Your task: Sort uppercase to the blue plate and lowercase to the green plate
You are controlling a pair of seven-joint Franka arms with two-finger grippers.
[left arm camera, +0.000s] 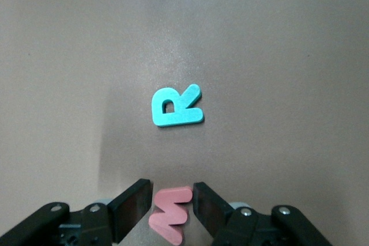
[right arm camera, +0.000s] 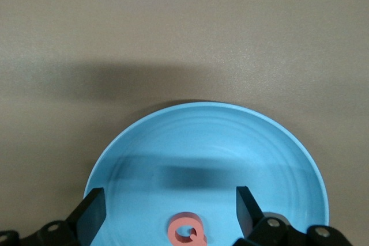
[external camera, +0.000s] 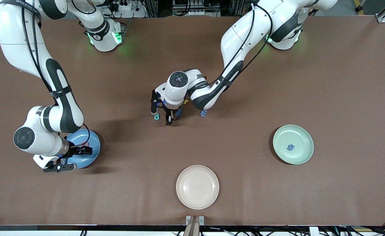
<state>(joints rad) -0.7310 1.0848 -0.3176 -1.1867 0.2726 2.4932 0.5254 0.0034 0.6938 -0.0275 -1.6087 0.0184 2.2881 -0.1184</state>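
Nearest the camera a cream plate [external camera: 197, 186] lies bare. Under the right gripper [external camera: 68, 159], whose fingers are spread wide, the blue plate [right arm camera: 230, 142] is seen with the red Q [right arm camera: 187, 233] lying flat between those fingers, already sorted. A blue g [external camera: 290, 147] rests in the green plate [external camera: 302, 154]. The left gripper [left arm camera: 172, 207] is set low at mid-table, fingers narrowly apart and flanking the red M [left arm camera: 170, 214], its long axis running along the gap; just ahead lies the R [left arm camera: 176, 106]. Closing, lifting and carrying to the blue plate are judged next.

A round cream plate [external camera: 197, 186] is seen lying on the brown bench [external camera: 310, 82], at the edge nearest the front camera, about midway along it.
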